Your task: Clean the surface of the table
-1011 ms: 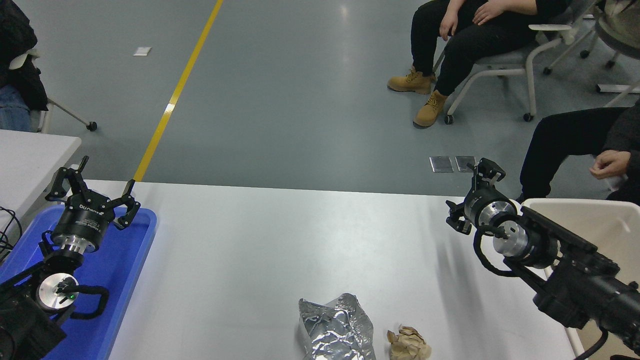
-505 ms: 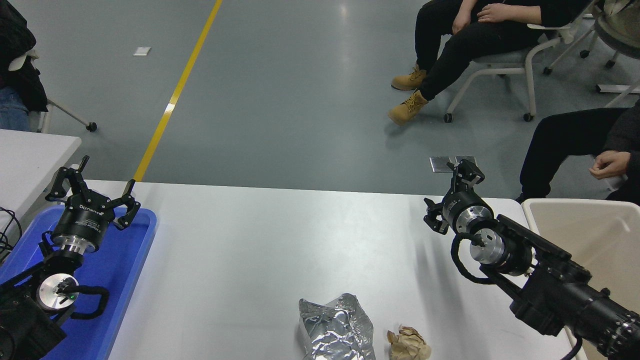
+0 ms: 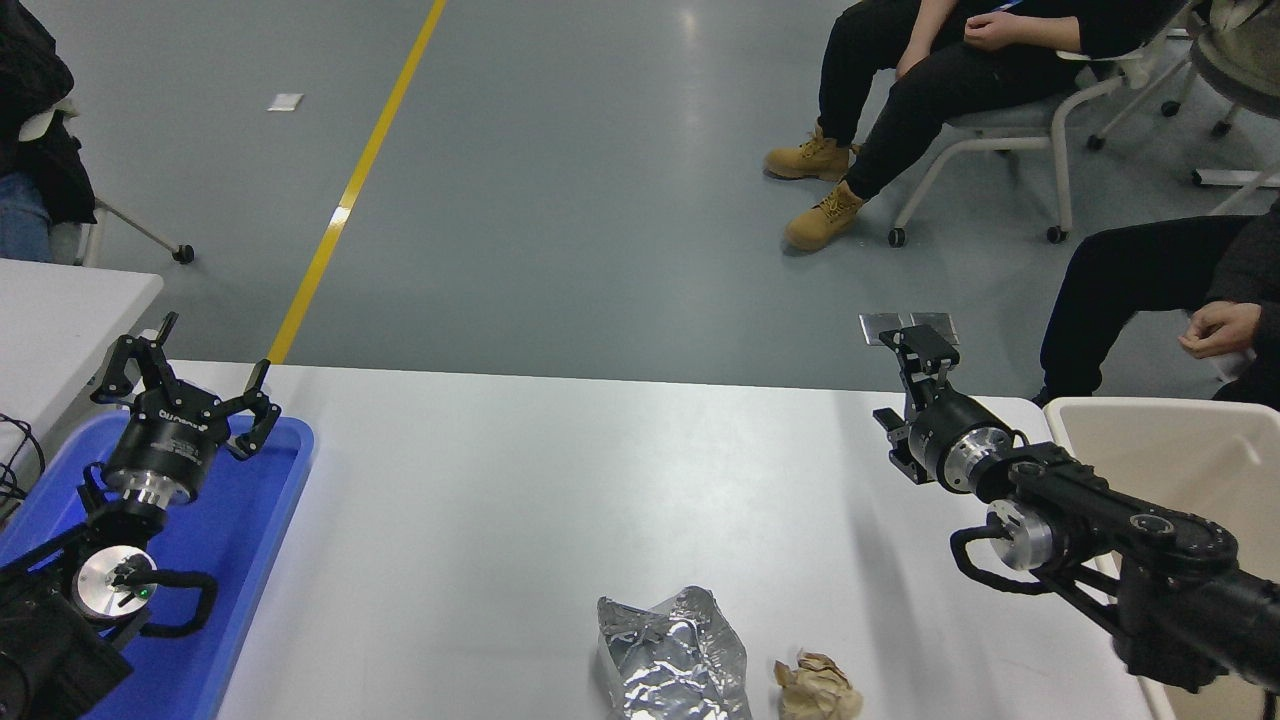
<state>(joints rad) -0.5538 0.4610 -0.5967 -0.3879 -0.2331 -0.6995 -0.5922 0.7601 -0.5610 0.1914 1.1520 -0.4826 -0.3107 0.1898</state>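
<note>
The right gripper [image 3: 915, 385] hangs over the worktop [image 3: 560, 470]; whether its jaws are together is unclear. The left gripper [image 3: 185, 375], jaws apart, sits above the blue tray [image 3: 270, 500].

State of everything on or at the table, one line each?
left gripper: open, empty, parked over the blue tray
right gripper: over the table's far right, holding nothing; opening hard to judge
blue tray: at the left edge, nothing visible inside
foil bag: crumpled, lying flat at the near edge
brown paper wad: crumpled, right of the bag
beige bin: open-topped
table surface: not yet cleared
</note>
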